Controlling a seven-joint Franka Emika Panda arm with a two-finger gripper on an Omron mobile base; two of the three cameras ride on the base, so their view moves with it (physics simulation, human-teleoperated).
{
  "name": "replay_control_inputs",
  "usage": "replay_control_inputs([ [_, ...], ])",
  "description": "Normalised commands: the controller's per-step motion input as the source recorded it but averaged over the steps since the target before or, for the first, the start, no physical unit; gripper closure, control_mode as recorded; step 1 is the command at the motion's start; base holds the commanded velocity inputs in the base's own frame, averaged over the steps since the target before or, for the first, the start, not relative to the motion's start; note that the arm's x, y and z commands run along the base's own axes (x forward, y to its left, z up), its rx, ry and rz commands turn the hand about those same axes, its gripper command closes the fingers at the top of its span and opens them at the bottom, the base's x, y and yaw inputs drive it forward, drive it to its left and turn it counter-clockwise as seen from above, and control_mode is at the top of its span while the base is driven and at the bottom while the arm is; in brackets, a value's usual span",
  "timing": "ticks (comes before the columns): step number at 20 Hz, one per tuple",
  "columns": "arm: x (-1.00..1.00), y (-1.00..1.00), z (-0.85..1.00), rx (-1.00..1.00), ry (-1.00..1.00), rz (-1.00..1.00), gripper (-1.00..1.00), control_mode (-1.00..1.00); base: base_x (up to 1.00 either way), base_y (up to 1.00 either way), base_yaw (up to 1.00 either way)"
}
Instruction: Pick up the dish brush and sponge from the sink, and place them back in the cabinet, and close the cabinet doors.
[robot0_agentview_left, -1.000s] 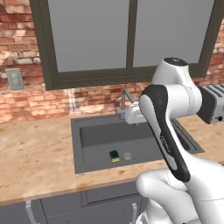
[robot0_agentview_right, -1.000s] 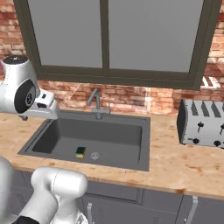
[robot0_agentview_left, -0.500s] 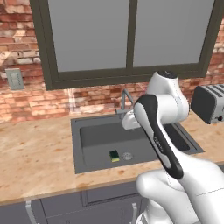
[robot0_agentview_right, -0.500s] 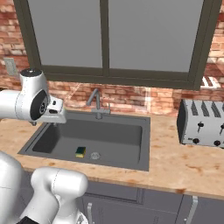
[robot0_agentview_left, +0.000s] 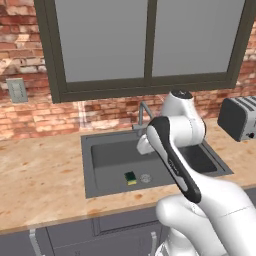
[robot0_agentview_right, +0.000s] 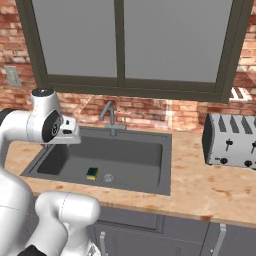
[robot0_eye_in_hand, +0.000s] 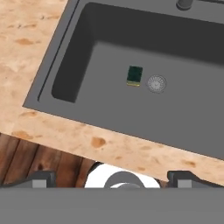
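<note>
Both fingertips (robot0_eye_in_hand: 43, 178) stand wide apart with nothing between them, the gripper (robot0_eye_in_hand: 117, 180) hanging high over the front edge of the sink (robot0_eye_in_hand: 65, 83) and looking down into it. From the two base views the hand sits by the near side of the basin, well above the floor of it, apart from everything inside.

Down on the sink floor lies the sponge (robot0_eye_in_hand: 134, 75), dark green face up with a sliver of yellow at one edge, roughly mid-basin and just beside the round drain (robot0_eye_in_hand: 156, 83). It rests flat and alone; nothing touches it. I can pick it out in the left base view too (robot0_agentview_left: 130, 177), near the front wall of the basin.

As for the dish brush, I cannot find it: no pale round-headed thing lies on the basin floor or on the beige counter (robot0_agentview_right: 210, 190) as far as I can see.

Above the faucet (robot0_agentview_right: 109, 116) the cabinet (robot0_agentview_left: 55, 80) runs along the brick wall; whether its doors stand shut or swung away I cannot tell.

By my reckoning the job is partly done. The sponge is not yet lifted, the brush is unaccounted for, and putting it on the shelf and shutting up remain. Dropping toward the sponge looks the likely next step.
</note>
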Motion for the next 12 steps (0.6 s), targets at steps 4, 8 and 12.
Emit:
replay_control_inputs([
  [4, 0.23, 0.00, -0.32, -0.11, 0.00, 0.03, -1.00, -1.00, 0.00, 0.00, 0.00],
  [8, 0.17, 0.00, -0.28, -0.03, 0.00, 0.01, -1.00, -1.00, 0.00, 0.00, 0.00],
  [12, 0.22, 0.00, -0.28, 0.00, 0.00, 0.00, -1.00, -1.00, 0.00, 0.00, 0.00],
])
